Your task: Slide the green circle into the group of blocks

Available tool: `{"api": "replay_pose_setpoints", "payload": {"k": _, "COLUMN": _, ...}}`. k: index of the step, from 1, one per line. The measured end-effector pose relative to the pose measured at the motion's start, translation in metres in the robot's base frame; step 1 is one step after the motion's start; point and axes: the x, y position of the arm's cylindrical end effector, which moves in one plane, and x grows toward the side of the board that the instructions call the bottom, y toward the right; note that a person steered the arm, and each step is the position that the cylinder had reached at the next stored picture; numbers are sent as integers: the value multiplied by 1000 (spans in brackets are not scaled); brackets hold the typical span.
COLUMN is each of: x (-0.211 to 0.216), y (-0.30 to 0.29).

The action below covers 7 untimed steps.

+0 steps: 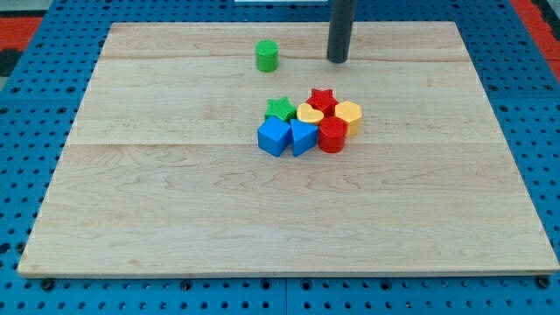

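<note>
The green circle point(267, 56) stands alone near the view's top, left of centre. My tip point(338, 60) touches the board to its right, about a block's width or two away, not touching it. The group sits below, near the middle: a green star point(280, 108), a red star point(322, 99), a yellow heart point(309, 114), a yellow hexagon point(348, 115), a red cylinder point(332, 136), a blue cube point(274, 136) and a blue triangle point(303, 137), all packed together.
The wooden board point(175, 219) lies on a blue pegboard surface point(26, 105) that surrounds it on all sides.
</note>
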Motion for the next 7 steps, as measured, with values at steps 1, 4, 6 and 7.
{"api": "replay_pose_setpoints", "payload": {"k": 1, "x": -55, "y": -48}}
{"api": "replay_pose_setpoints", "payload": {"k": 4, "x": -6, "y": -119}}
{"api": "replay_pose_setpoints", "payload": {"k": 6, "x": 19, "y": -124}}
{"api": "replay_pose_setpoints", "payload": {"k": 7, "x": 65, "y": -111}}
